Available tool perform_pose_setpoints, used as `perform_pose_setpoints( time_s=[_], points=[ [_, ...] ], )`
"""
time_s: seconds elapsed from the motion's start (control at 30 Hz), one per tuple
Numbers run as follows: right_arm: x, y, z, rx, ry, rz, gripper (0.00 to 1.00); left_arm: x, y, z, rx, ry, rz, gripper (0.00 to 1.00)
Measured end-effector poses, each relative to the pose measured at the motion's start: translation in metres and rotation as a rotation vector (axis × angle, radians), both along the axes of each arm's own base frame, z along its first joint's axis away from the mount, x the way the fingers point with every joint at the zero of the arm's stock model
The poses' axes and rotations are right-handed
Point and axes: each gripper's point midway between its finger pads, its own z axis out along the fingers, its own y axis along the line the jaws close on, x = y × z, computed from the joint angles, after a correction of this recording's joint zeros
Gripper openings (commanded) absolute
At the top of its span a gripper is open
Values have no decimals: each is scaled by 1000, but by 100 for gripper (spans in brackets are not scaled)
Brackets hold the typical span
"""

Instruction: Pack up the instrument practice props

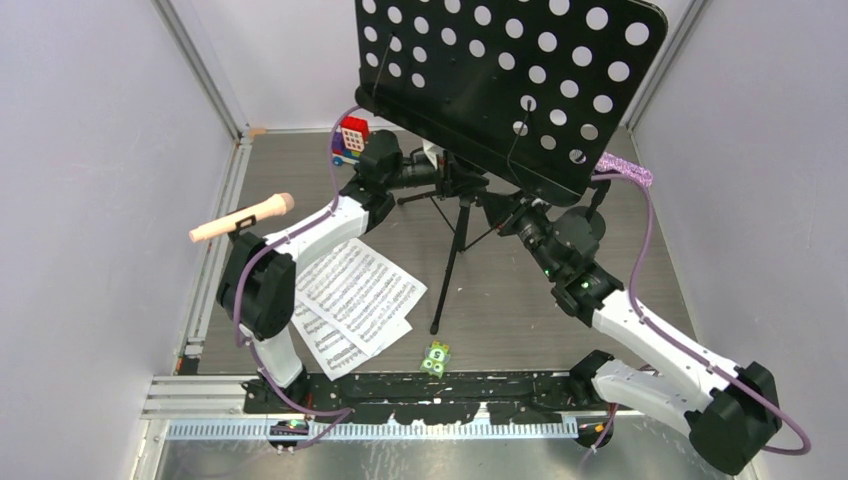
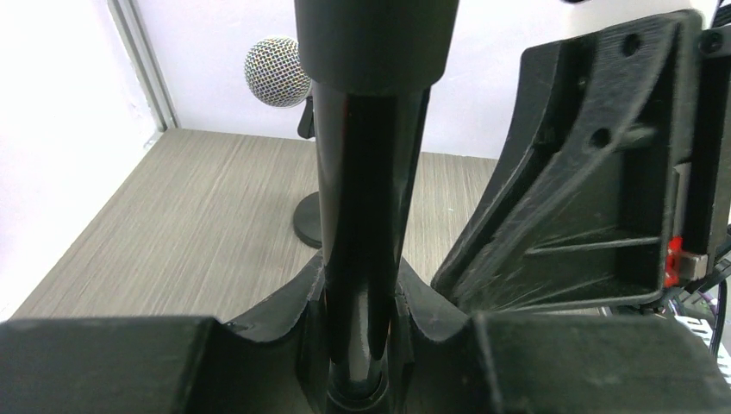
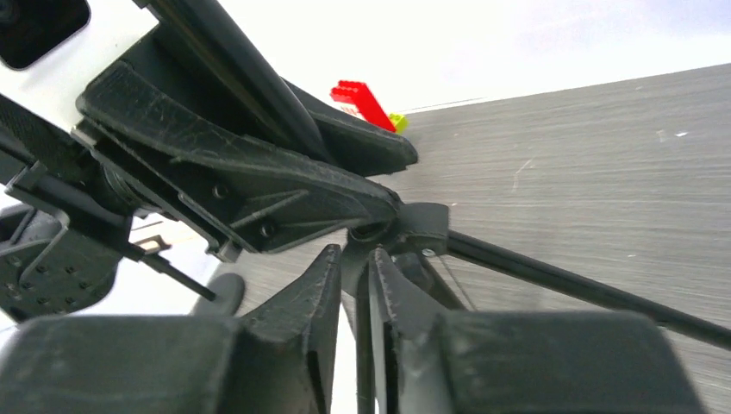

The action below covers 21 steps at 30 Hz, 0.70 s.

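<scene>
Both grippers are at the music stand (image 1: pixel 500 80): our left gripper (image 2: pixel 362 276) is clamped round its upright pole (image 2: pixel 362 172) from the left, and our right gripper (image 3: pixel 355 267) is just opening at a thin tripod leg (image 3: pixel 362 362) right by the hub. It stands mid-worktop (image 1: pixel 560 290), long axis vertical, so we reckon the next move runs along that pole.

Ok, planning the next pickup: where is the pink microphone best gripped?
Probably by the slim handle of the pink microphone, left of its black clip, from above with jaws across it: that end sticks out free toward the left wall, while the left arm crowds the head end.
</scene>
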Motion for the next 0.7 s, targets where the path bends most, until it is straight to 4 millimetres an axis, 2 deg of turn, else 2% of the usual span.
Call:
perform_pose_setpoints(
  time_s=[0.03,0.13,0.3,0.43,0.53,0.7],
  points=[
    [-2,-3,0,-8,-9,-8,40,0,0,0,1,1,0,0],
    [-14,-24,5,-7,-46,-62,49,0,0,0,2,-1,0,0],
    [-33,-57,24,38,-97,-150,50,-1,-1,-1,3,-3,-1,0],
    [-41,-66,26,40,-102,-168,50,-2,-2,-1,7,-6,0,0],
    [-43,-64,10,2,-91,-153,58,-4,-3,-1,14,-8,7,0],
    [-42,-50,-39,-136,-72,-75,66,-4,-3,-2,19,-8,30,0]
  ],
)
